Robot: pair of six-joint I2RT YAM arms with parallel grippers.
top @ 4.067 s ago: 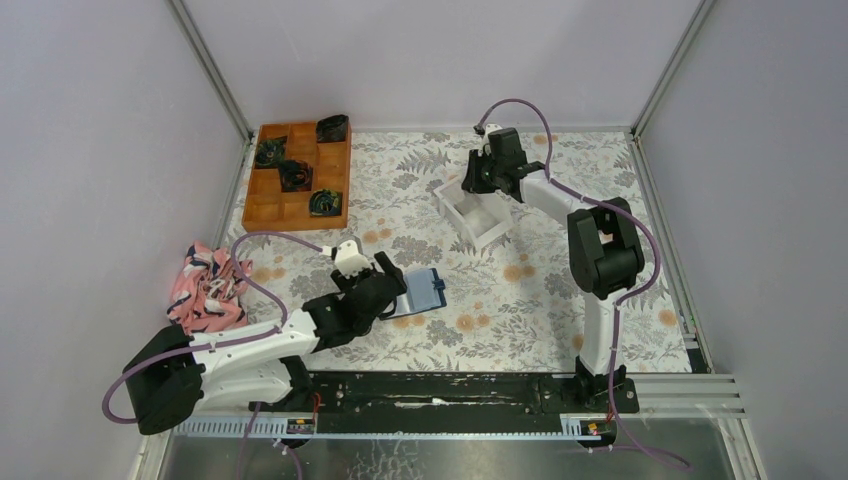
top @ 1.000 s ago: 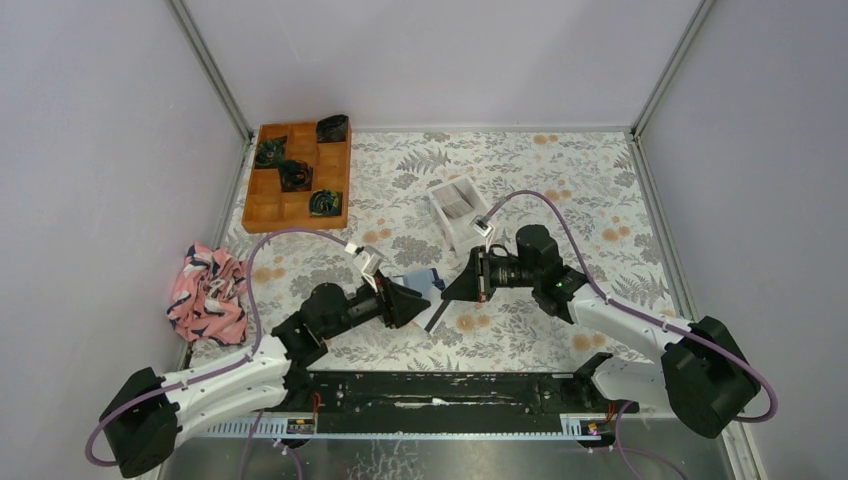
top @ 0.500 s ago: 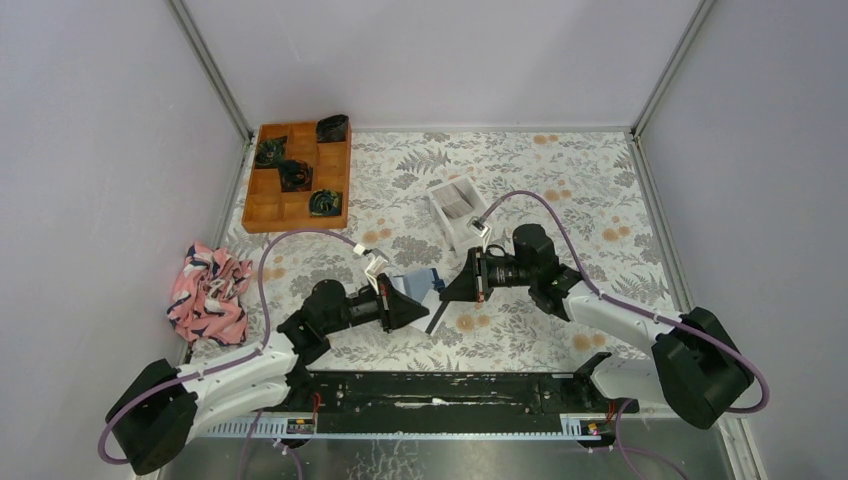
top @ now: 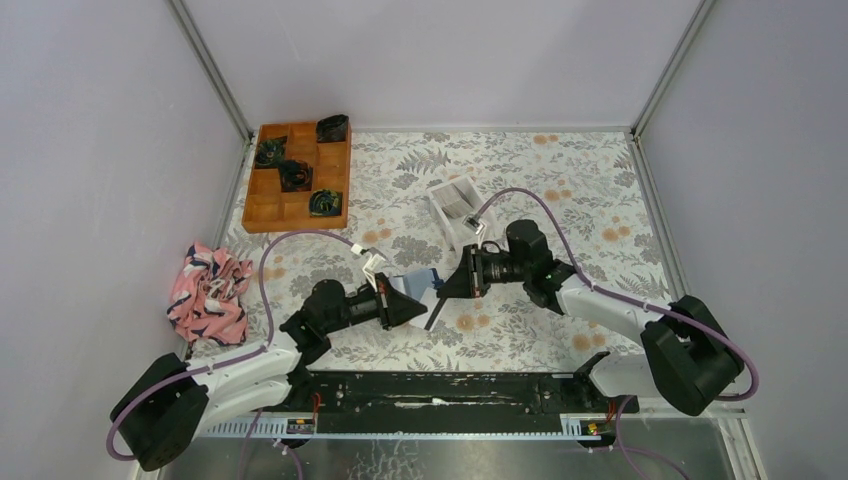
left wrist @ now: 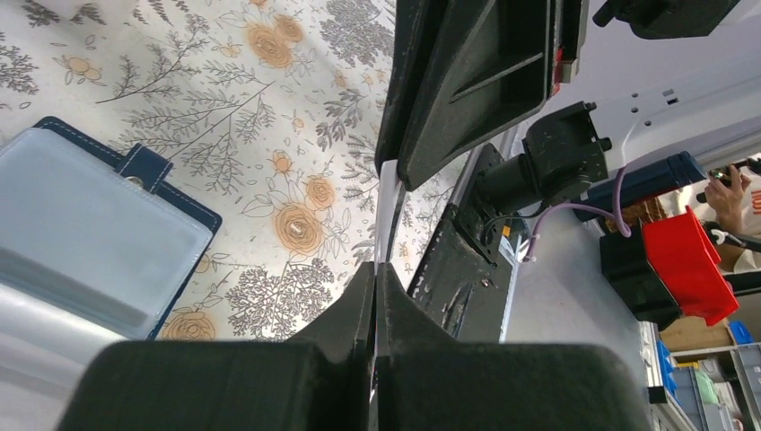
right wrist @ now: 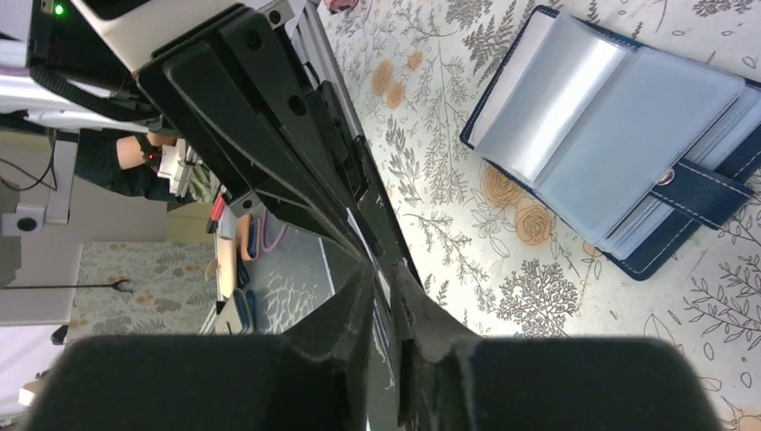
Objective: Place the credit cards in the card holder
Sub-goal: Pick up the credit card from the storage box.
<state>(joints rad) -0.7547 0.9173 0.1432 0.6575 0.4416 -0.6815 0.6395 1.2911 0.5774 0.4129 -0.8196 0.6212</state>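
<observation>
Credit card (left wrist: 388,211), a thin pale sliver seen edge-on, is clamped in the left claw (left wrist: 375,269) just beside the card holder (left wrist: 90,242). The right claw (right wrist: 384,274) meets its far end, fingers barely apart; whether it grips I cannot tell. The card holder lies open on the bench (left wrist: 269,90), partly cut off.

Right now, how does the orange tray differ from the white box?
The orange tray is split into compartments; the white box is one open bin. The tray holds dark items; the box holds pale cards. The tray sits square in the far-left corner; the box lies turned, nearer mid-table. Both are open-topped and rest on the floral table.
</observation>
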